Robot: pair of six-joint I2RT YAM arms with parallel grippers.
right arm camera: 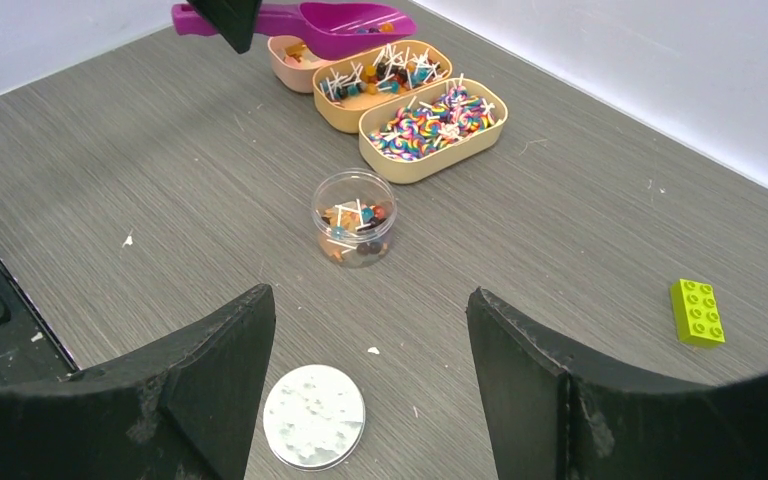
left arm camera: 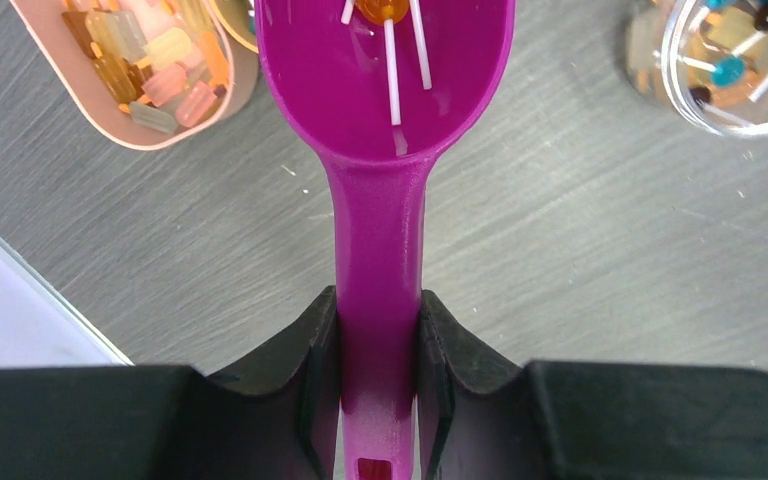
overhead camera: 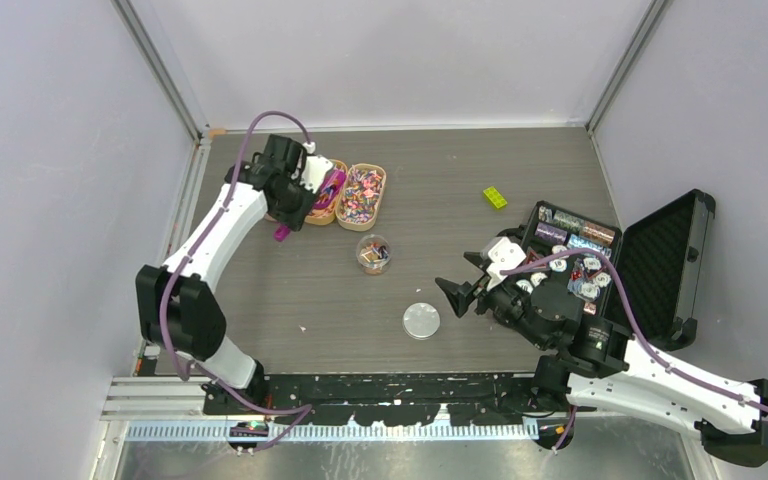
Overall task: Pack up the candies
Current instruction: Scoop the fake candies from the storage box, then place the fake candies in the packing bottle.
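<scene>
Candies [left arm camera: 381, 10], small and on thin white sticks, lie in the bowl of the scoop [left arm camera: 380, 90]. The left gripper [left arm camera: 380, 340] is clamped narrow on the scoop's handle, a pad on either side, with the bowl held up near the trays. Outward: three oval trays [right arm camera: 412, 165] at far left carry the bulk stock of pale blocks, dark-and-orange pops and rainbow swirls. A clear jar [right arm camera: 355, 220] at mid-table is open and part filled, its lid [right arm camera: 314, 416] lying flat nearer the right arm. The right gripper [right arm camera: 368, 305] hangs with jaws wide, holding nothing, facing jar and lid. Judgement: each sweet is light, hard and loose, and too tiny for the pads. The sticks likely snag on each other, so expect them to pour in clumps or bounce out. Best moved by scoop, not pinched. The handle looks stiff enough for the present grip, but the bowl needs keeping level. The jar is light and probably slides; take it across its wall to steady it.
</scene>
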